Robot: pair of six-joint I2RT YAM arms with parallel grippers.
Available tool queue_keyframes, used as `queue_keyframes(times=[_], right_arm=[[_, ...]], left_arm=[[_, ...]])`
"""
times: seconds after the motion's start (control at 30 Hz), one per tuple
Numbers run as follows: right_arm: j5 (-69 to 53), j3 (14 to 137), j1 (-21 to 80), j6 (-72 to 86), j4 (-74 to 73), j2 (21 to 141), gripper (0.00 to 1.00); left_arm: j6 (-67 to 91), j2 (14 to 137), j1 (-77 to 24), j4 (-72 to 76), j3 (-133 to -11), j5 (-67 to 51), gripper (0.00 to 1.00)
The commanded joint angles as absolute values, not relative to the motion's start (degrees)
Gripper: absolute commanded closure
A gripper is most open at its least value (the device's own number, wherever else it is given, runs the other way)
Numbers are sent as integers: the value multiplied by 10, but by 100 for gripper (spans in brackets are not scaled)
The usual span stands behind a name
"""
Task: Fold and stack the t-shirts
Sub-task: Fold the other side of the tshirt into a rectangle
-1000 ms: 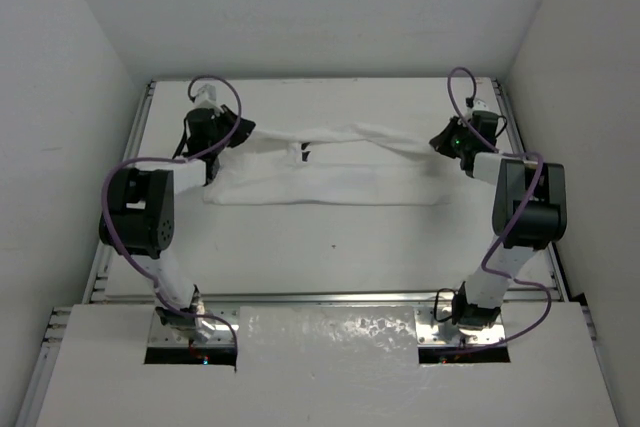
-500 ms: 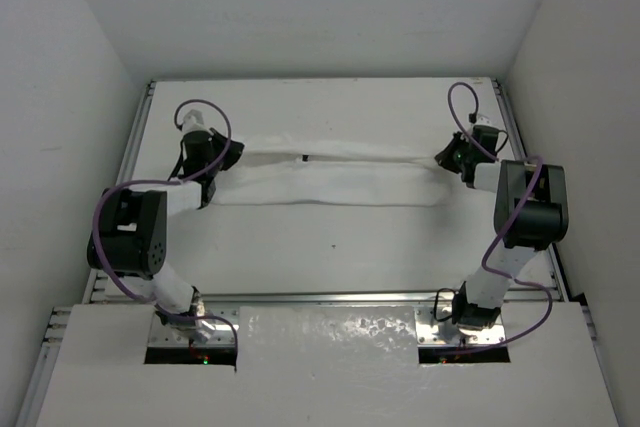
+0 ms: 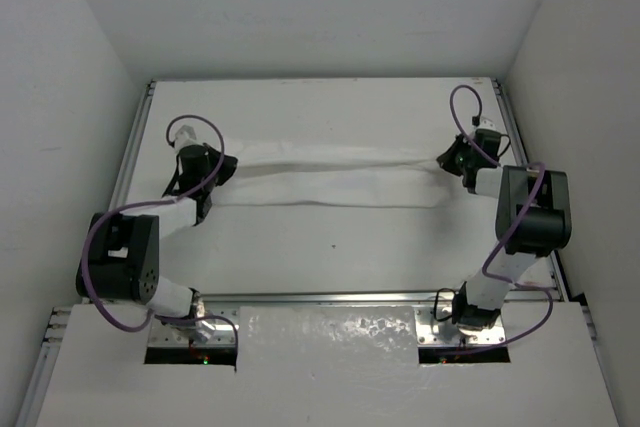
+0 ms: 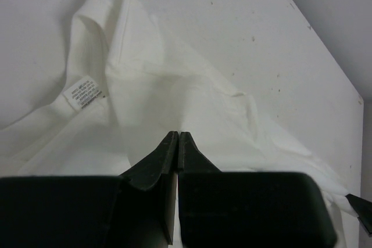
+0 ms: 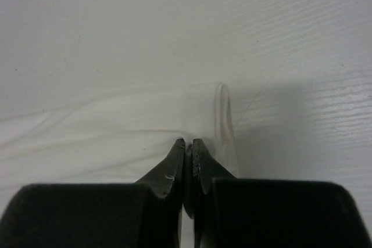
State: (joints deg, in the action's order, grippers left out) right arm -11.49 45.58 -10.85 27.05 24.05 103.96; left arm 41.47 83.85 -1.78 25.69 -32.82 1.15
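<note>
A white t-shirt (image 3: 330, 183) is stretched as a long band across the far half of a white table (image 3: 330, 247). The left gripper (image 3: 222, 166) is pinched closed on its left end, the right gripper (image 3: 447, 159) pinched closed on its right end, fabric caught between the fingers

Bright even light, soft shadows, sharp

A small white sewn-in label (image 4: 83, 93) is lying on the t-shirt (image 4: 174, 103), showing several lines of fine dark print. The lettering is coming out too small and blurred to read.
</note>
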Motion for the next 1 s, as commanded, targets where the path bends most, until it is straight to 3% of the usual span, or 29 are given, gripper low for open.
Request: queue_keyframes(times=[0.0, 0.07, 0.17, 0.27, 0.37, 0.9, 0.97], right_arm=[[-110, 438, -116, 275, 285, 999, 93], [-129, 413, -117, 279, 311, 986, 82], [-168, 384, -117, 295, 334, 962, 82], [-185, 338, -115, 309, 356, 934, 87], [-178, 310, -115, 318, 357, 917, 100], [-92, 235, -115, 318, 268, 811, 100], [-69, 236, -115, 323, 230, 805, 95]], left_arm=[[432, 811, -15, 241, -311, 40, 100], [439, 804, -15, 239, -302, 34, 98], [449, 795, -18, 236, -282, 26, 97], [455, 787, -20, 220, -280, 23, 97], [459, 780, -22, 204, -280, 26, 97], [468, 756, -25, 158, -272, 33, 100], [468, 754, -25, 156, -272, 27, 100]])
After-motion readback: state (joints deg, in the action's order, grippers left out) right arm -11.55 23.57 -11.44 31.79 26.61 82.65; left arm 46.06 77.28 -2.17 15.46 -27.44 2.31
